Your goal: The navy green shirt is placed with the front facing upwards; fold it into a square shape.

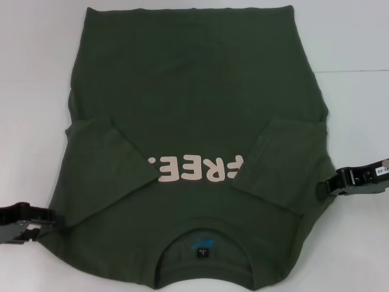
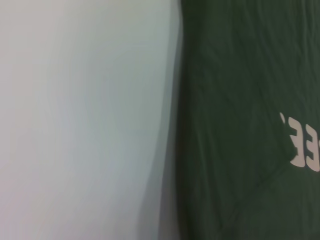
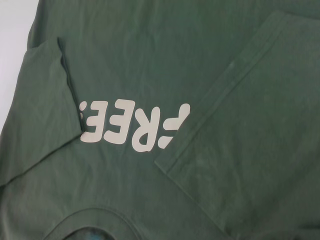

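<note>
- The ribbed neck (image 1: 203, 252) with its small dark label (image 1: 204, 251) lies nearest the robot, so the navy green shirt (image 1: 194, 109) is spread front up on the white bench (image 1: 36, 73) with its hem at the far edge.
- The left claw (image 1: 37, 224) sits low at the shirt's near left edge, by the shoulder; whether its fingers are parted or closed on cloth I cannot tell.
- The right claw (image 1: 328, 185) sits at the right edge, just beside the folded sleeve; its fingers are likewise too dark against the cloth to read.
- Both sleeves are already folded inward: the left sleeve (image 1: 103, 164) covers the end of the pale "FREE!" print (image 1: 194, 169), and the right sleeve (image 1: 273, 164) overlaps its other end.
- The step in hand looks like taking the side edges to narrow the body, or taking the near end to fold it lengthwise.
- To do it well, each claw should pinch both layers at matching points, so the sleeves stay tucked.
- The two arms should lift together and only slightly, carrying the cloth evenly; an uneven pull would skew the fold.
- The far body (image 1: 188, 55) lies fairly smooth with faint creases, and should take the fold flat.
</note>
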{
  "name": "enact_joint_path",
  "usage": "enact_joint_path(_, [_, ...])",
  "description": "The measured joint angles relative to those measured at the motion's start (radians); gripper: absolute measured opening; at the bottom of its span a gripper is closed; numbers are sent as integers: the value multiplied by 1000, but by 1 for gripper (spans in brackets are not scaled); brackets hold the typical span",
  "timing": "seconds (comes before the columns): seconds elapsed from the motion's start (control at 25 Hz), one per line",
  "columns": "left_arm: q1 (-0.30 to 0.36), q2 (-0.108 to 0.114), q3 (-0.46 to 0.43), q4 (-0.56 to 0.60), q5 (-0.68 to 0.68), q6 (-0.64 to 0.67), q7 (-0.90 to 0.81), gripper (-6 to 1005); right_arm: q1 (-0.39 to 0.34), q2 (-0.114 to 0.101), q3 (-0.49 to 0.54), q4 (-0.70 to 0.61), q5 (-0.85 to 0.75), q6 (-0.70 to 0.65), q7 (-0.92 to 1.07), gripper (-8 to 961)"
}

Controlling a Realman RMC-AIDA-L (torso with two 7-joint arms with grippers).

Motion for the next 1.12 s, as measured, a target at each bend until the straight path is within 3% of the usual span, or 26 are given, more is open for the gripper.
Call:
enact_joint_path(0.08, [1, -1, 5, -1, 3, -8, -1, 802, 0, 0, 2, 0, 0, 0, 0, 44])
enact_joint_path(0.28, [1, -1, 14, -2, 5, -13, -2, 554, 1, -2, 4, 0, 0, 0, -1, 44])
enact_joint_path(0.4, [-1, -2, 23, -6, 6, -13, -2, 309, 2, -3, 2, 0, 0, 0, 0, 44])
enact_joint_path(0.6, [-5, -2, 24, -15, 6, -13, 1, 113, 4, -3, 4, 0, 0, 0, 0, 45])
enact_joint_path(1.12, [1, -4, 32, -15, -6, -25, 118, 84, -8, -12, 11, 0, 59, -8, -46, 45])
